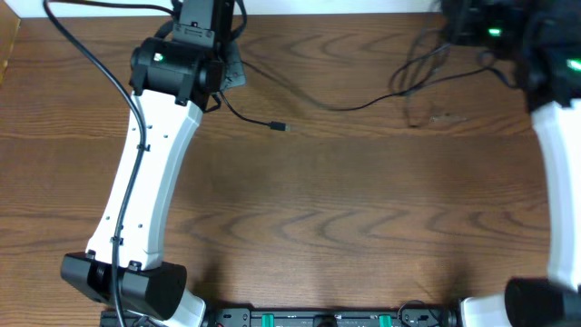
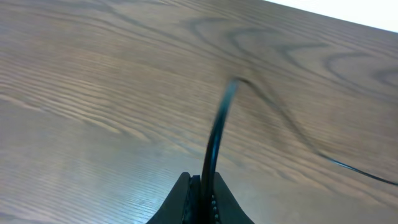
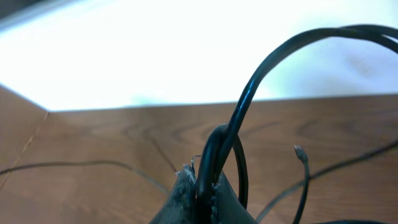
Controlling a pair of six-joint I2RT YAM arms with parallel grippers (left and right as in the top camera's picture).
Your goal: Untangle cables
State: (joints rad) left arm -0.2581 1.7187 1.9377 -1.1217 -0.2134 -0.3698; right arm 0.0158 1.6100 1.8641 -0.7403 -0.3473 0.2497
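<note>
A thin black cable [image 1: 250, 116] trails from my left gripper [image 1: 229, 74] at the table's back left to a small plug end [image 1: 282, 127]. In the left wrist view the gripper [image 2: 202, 183] is shut on this cable [image 2: 216, 130], which rises from the jaws and then runs off right across the wood. The same black cable [image 1: 363, 105] curves toward the back right, where several loops [image 1: 427, 59] hang below my right gripper [image 1: 467, 27]. The right gripper [image 3: 202, 180] is shut on a looped black cable [image 3: 261, 68]; a plug end [image 3: 300, 151] dangles beside it.
The wooden table [image 1: 345, 218] ends at a white back wall [image 3: 155, 56] just behind both grippers. The left arm [image 1: 150, 173] stretches diagonally over the table's left side, and the right arm [image 1: 558, 173] runs along the right edge.
</note>
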